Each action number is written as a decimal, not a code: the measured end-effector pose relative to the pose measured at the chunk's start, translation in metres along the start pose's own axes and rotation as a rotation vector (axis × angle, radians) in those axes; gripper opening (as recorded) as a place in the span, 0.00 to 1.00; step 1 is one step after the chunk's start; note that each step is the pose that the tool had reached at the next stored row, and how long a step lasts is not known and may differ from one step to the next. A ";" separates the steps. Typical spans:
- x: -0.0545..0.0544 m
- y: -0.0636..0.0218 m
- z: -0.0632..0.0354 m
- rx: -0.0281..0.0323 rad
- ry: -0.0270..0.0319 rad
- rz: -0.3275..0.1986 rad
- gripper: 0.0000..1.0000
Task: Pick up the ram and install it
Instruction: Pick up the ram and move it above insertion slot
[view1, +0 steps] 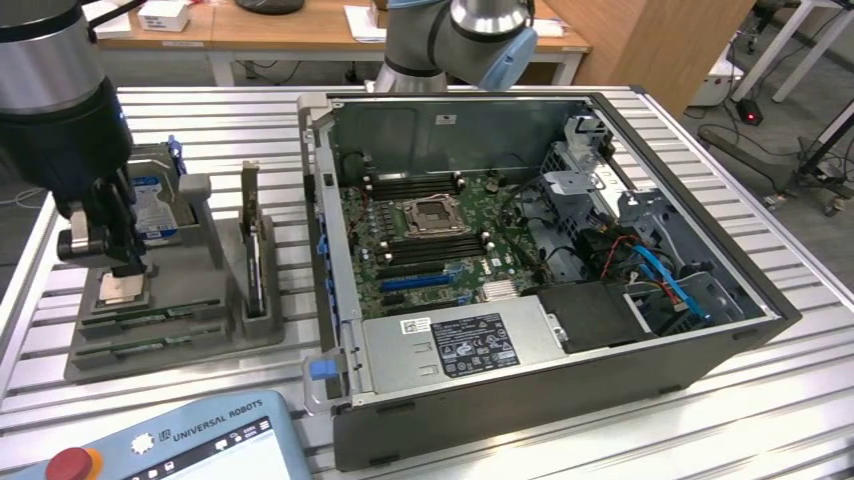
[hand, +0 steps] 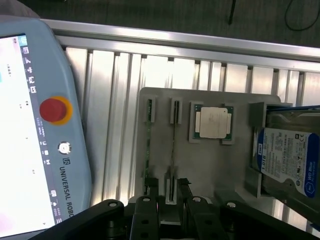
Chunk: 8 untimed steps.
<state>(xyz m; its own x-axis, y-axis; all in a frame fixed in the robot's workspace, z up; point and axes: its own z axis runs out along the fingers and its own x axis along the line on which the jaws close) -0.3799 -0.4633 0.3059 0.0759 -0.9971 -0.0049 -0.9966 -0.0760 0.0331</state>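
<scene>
Two thin green sticks sit edge-up in the grey holder (view1: 267, 325) at the exterior view's left, side by side in their slots. Their long axes are parallel and run roughly left to right across that view. The ram (view1: 160, 311) is the one just beside the silver processor (view1: 123, 290). The other stick (view1: 140, 349) lies nearer the teach pendant (view1: 174, 440). The gripper (view1: 127, 268) hangs over this holder, its jaws part-way apart with nothing clamped. In the wrist view the dark fingers (hand: 150, 192) straddle one end of the ram (hand: 172, 150), and the stick's length points away from the gripper (hand: 169, 189). The fingers are well above it, not touching it. Further right in the exterior view, a dark card (view1: 251, 240) stands upright in the holder. Beyond it sits the open computer case (view1: 534, 390), its motherboard (view1: 427, 230) facing up
</scene>
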 end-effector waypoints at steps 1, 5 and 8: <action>0.002 0.0001 0.0000 -0.0001 0.0000 0.000 0.29; 0.010 0.0005 -0.0001 0.0000 0.0000 0.000 0.29; 0.015 0.0008 0.0000 0.0000 0.0000 0.000 0.29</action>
<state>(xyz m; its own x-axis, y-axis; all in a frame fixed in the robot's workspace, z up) -0.3795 -0.4787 0.3059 0.0759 -0.9971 -0.0049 -0.9966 -0.0760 0.0332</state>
